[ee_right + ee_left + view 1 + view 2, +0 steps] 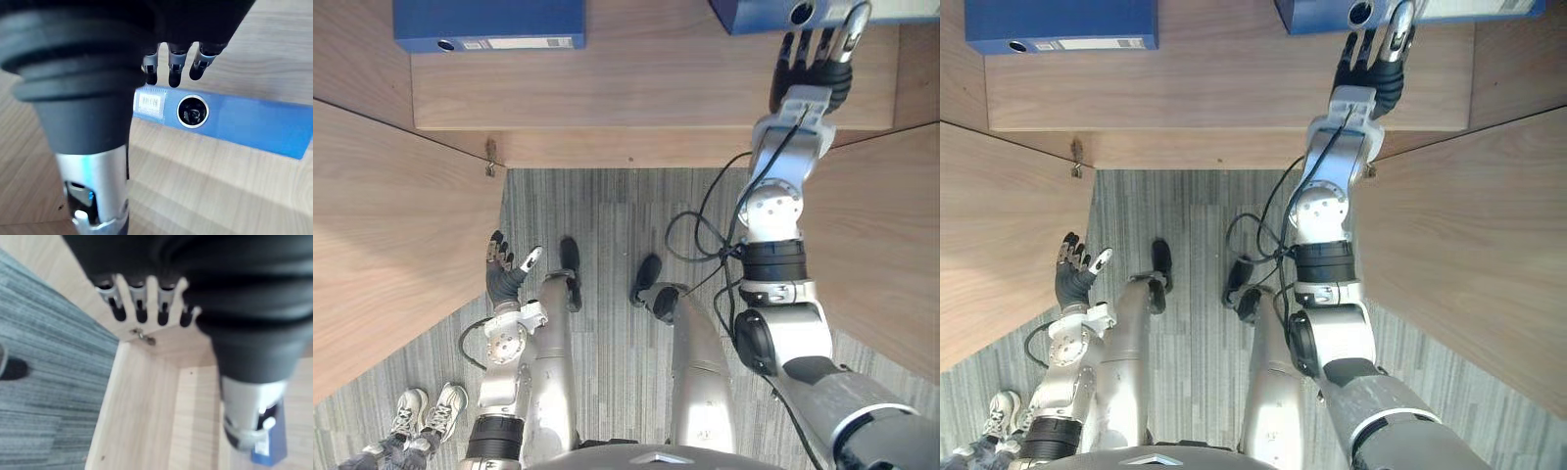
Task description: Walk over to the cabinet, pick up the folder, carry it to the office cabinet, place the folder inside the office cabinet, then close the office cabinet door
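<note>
You are looking straight down into an open wooden cabinet, its shelf running across the top of the head views. Two doors stand swung open, the left door on one side and the right door on the other, with grey striped carpet between them. Two blue folders lie flat on the shelf, well apart, each with its spine facing you. The left folder sits at the shelf's left end with nothing touching it. The right folder sits at the right end. Each spine carries one white label and one round finger hole. Your right hand is stretched out over the shelf to the right folder. Its fingers are straight and uncurled, their dark tips right at the spine's edge. The thumb lies across the spine beside the hole, and you cannot tell whether it presses on it. Neither folder is held. Your left hand hangs low beside the left door, above the carpet, fingers spread and relaxed, holding nothing. One pair of light shoes, belonging to a person, stands on the carpet at the lower left.
</note>
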`<state>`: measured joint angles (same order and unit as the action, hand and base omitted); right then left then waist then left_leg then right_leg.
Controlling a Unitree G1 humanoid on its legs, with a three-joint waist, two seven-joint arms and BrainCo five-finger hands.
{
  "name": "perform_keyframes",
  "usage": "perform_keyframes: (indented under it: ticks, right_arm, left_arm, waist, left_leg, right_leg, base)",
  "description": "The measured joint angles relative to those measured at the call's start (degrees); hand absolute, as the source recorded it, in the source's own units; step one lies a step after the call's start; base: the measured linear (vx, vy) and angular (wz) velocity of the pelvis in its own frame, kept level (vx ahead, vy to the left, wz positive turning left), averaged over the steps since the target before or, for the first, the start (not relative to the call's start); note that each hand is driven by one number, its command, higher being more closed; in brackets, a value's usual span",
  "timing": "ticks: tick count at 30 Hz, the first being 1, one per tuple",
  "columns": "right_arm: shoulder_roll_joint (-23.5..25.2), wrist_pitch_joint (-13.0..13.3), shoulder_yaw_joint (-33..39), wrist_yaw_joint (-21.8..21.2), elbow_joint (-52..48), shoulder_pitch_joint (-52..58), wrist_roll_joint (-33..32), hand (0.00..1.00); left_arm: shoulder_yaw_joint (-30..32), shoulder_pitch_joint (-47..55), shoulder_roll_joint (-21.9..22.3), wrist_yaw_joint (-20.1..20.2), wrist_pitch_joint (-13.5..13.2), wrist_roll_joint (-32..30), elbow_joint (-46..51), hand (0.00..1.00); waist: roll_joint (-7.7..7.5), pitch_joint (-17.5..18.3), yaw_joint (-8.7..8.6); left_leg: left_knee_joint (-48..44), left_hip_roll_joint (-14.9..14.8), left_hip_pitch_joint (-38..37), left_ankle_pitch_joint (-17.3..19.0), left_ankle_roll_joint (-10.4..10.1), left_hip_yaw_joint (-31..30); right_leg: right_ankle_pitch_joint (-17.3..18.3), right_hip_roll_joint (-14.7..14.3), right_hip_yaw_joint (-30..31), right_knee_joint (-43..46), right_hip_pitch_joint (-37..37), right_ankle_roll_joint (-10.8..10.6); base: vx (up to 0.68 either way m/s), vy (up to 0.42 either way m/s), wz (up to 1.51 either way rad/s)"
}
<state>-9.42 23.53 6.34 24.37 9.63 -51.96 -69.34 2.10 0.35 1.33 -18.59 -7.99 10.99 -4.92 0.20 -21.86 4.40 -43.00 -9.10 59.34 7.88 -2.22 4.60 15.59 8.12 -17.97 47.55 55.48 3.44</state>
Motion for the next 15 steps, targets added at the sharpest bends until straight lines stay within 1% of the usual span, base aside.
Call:
perform_keyframes:
  ticks: [4, 5, 7, 8, 12, 15]
  right_arm:
    - [0.6, -1.5, -1.7, 0.0, 0.4, 0.1, 0.0, 0.00]
    - [1.2, -2.6, -1.8, -0.1, 0.4, 0.1, 0.0, 0.00]
    - [2.3, -3.1, -1.8, -0.1, 0.8, 0.1, 0.0, 0.00]
    - [2.9, -3.8, -1.9, -0.1, 2.5, 0.1, 0.1, 0.00]
    - [4.4, -4.2, -3.0, -0.1, 5.6, 0.9, 0.1, 0.00]
    - [4.5, -5.3, -3.9, -0.1, 7.4, 1.5, 0.1, 0.00]
  left_arm:
    - [0.5, -2.4, 0.0, -0.7, 0.6, 0.0, -0.2, 0.00]
    - [0.7, -3.8, 0.0, -1.0, 0.8, 0.0, -0.3, 0.00]
    - [0.9, -5.3, 0.1, -1.3, 1.1, 0.0, -0.3, 0.00]
    - [1.7, -6.9, 0.5, -1.5, 1.3, 0.0, -0.9, 0.00]
    - [2.6, -9.0, 0.8, -2.5, 2.0, 0.0, -1.4, 0.00]
    - [3.0, -9.6, 0.9, -2.8, 2.4, 0.0, -1.7, 0.00]
  waist:
    - [0.00, 0.0, 0.12]
    - [0.00, 0.0, 0.11]
    - [0.00, 0.0, 0.07]
    - [0.00, 0.0, 0.01]
    - [0.01, 0.0, -0.31]
    - [0.01, 0.0, -0.44]
  left_leg:
    - [-0.4, 0.0, -0.4, 1.0, 0.4, 0.3]
    - [-0.7, 0.0, -0.4, 1.2, 0.4, 0.4]
    - [-0.9, 0.0, -0.7, 1.4, 0.6, 0.7]
    - [-0.9, 0.0, -1.2, 1.7, 0.8, 0.9]
    - [-0.9, 0.0, -1.6, 2.0, 0.9, 1.3]
    - [-0.9, -0.1, -1.6, 2.0, 0.9, 1.2]
  right_leg:
    - [0.0, 0.1, 0.1, -0.5, -0.7, -0.1]
    - [0.1, 0.1, 0.1, -0.5, -0.9, -0.2]
    - [0.1, 0.3, 0.1, -0.5, -1.1, -0.3]
    - [0.1, 0.4, 0.1, -0.6, -1.5, -0.3]
    - [0.1, 0.4, 0.5, -0.8, -1.8, -0.5]
    - [0.0, 0.2, 0.5, -0.9, -1.8, -0.5]
  base:
    - [0.05, 0.040, -0.04]
    - [0.03, 0.032, -0.02]
    - [0.00, 0.010, -0.02]
    - [0.00, 0.030, -0.03]
    - [-0.03, 0.019, -0.04]
    - [-0.04, -0.007, -0.02]
